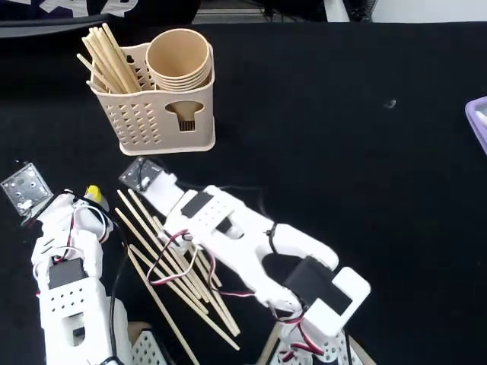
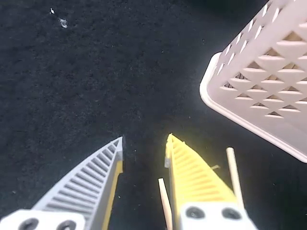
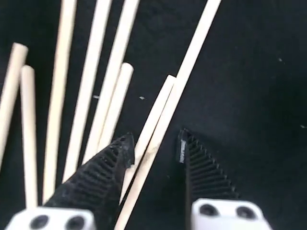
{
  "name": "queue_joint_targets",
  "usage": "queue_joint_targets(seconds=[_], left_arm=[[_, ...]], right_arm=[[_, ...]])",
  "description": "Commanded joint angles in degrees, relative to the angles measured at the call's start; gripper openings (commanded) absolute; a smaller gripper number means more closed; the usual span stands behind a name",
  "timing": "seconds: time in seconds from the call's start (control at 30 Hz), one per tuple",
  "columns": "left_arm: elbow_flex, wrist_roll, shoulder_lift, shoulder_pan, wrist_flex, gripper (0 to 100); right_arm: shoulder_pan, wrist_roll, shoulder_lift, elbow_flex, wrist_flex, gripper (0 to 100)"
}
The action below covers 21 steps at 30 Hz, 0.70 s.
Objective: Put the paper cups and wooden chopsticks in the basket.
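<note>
Nearest us, at the lower middle of the high view, we are looking at loose chopsticks [image 1: 176, 283] fanning out on the black table [image 1: 342, 167], with the right arm [image 1: 251, 236] stretching across them from the lower right. The right gripper [image 3: 156, 136] is sitting low over this pile. Its jaws are standing narrowly apart and straddling two sticks [image 3: 158, 120] that are lying pressed side by side, but they are not yet pinching them. At the lower left, the left gripper [image 2: 144, 141] is hanging over bare cloth, moderately open with nothing between its jaws. One stick [image 2: 233, 170] is lying just beside its yellow finger [image 2: 192, 177].

Farther back, at the upper left, the basket [image 1: 163, 125] is standing upright. The cups [image 1: 179, 57] are already sitting stacked in its right compartment, and a bundle [image 1: 110, 57] of chopsticks is leaning in the left one. So we are judging that only the loose chopsticks are remaining.

We are worrying mostly about the pinch. Closing on two round sticks at once is inviting one to roll free or the pair to scissor apart. A grip landing off their middle is likely to let them droop and swing. Neighbouring sticks are lying close enough to get dragged along. At the basket, the crowded left compartment is risking a jam against the leaning bundle, and a nudge from either arm could be tipping the light basket.
</note>
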<state>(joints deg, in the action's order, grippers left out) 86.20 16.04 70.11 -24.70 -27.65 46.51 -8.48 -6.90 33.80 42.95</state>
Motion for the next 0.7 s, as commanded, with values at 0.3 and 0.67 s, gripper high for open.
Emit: queue_joint_targets(seconds=[0.3,0.67], left_arm=[[-1.01,0.53,0.97,-0.75,1.05,15],[-1.01,0.53,0.97,-1.1,1.05,15]], right_arm=[[1.49,-3.08,-0.13,-2.68,9.23,16.2],[1.49,-8.0,-9.1,-11.21,18.37,1.2]])
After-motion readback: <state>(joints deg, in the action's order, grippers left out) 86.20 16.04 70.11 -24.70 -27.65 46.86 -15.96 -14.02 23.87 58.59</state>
